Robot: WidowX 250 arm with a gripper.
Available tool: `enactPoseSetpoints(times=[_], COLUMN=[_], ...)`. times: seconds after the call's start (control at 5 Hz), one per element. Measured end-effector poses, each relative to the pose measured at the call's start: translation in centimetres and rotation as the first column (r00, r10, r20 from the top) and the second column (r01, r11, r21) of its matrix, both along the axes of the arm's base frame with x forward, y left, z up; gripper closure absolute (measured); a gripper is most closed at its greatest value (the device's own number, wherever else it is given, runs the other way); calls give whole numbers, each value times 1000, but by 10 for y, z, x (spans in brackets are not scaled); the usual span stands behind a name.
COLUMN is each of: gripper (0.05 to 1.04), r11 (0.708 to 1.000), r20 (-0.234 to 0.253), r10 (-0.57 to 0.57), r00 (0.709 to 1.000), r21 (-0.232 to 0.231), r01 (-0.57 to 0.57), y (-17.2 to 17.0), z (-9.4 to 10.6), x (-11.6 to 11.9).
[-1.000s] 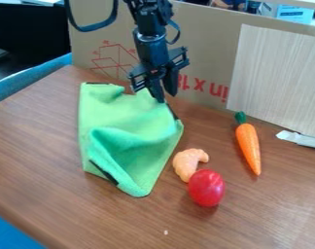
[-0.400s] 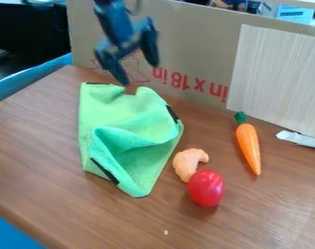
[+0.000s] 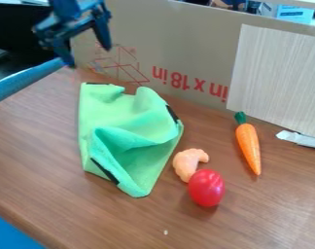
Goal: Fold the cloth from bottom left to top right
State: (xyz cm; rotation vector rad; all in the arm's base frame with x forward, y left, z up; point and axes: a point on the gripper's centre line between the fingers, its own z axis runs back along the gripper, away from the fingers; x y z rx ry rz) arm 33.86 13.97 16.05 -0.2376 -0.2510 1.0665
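Note:
The black gripper (image 3: 89,56) hangs at the upper left, above and behind the cloth and apart from it. Its two fingers stand wide apart with nothing between them. On the wooden table lies the green cloth (image 3: 134,114), rumpled, with a fold across its middle and a raised ridge toward its lower left. Dark edge strips show at its top left, right side and lower left.
Right of the cloth are an orange shrimp-like piece (image 3: 186,163), a red oval toy (image 3: 206,187) and a carrot (image 3: 248,146). A cardboard wall (image 3: 186,44) stands along the back, with a pale panel (image 3: 277,78) and a white strip (image 3: 302,139) at right.
The gripper has let go of the cloth's top edge, opened, and moved up and to the left. The cloth has stayed nearly as it was.

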Motion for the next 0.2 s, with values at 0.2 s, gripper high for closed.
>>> enactPoseSetpoints(times=[0.2], gripper=[84], r11=[987], r20=[-71], r10=[-81], r00=[994], r21=[130], r01=[90], y=[4], z=[13], x=[-36])
